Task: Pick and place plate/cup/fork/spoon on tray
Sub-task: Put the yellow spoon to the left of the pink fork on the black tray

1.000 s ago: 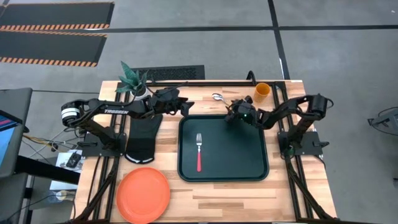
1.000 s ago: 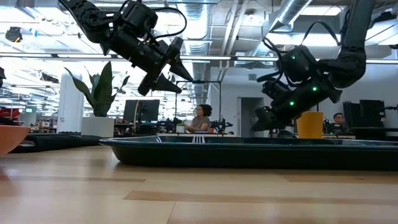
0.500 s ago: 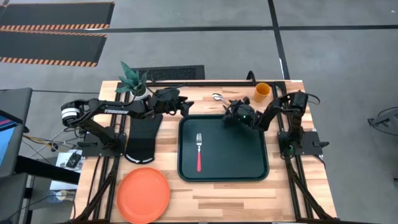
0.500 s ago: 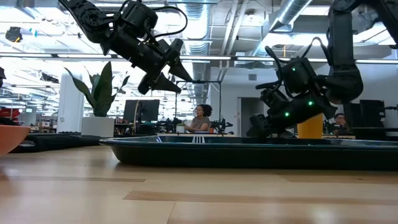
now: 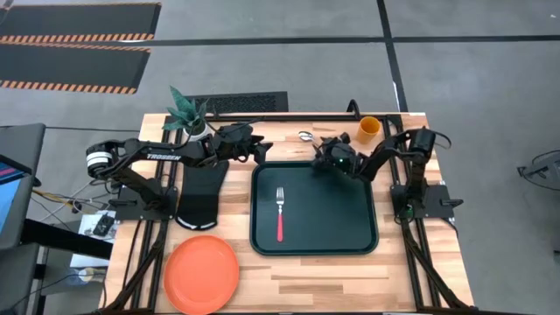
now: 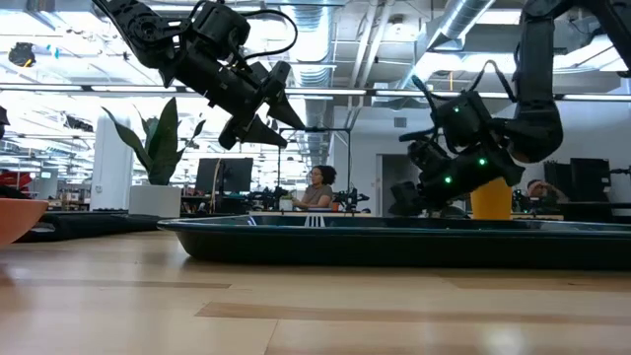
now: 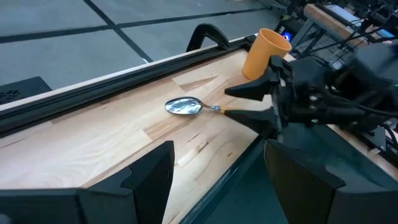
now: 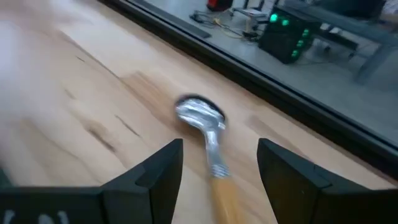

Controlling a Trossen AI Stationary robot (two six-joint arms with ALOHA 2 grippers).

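The right gripper (image 5: pixel 322 155) is hovering low over the bare wood at the far edge of the tray (image 5: pixel 350 236), its fingers (image 8: pixel 155 169) spread wide with the orange handle of the spoon (image 5: pixel 307 136) lying between them and not yet gripped. The spoon is resting flat on the table (image 5: pixel 437 280) directly ahead of that gripper, its silver bowl pointing away from the fingertips, just outside the tray's rim. The cup (image 5: pixel 368 129) is standing upright on the table behind and to one side of the right gripper, near the far right corner. The fork (image 5: pixel 280 213) is lying inside the tray, on the near side of the right gripper, with its red handle pointing toward the front edge of the table. The left gripper (image 5: pixel 262 150) is hanging in the air opposite the right one, well above the table, its jaws parted and empty, facing the spoon across the wood. A black oven mitt (image 5: pixel 199 194) is lying just below and beside the left arm, and the plate (image 5: pixel 202 274) is sitting well apart from both grippers at the table's front left corner.
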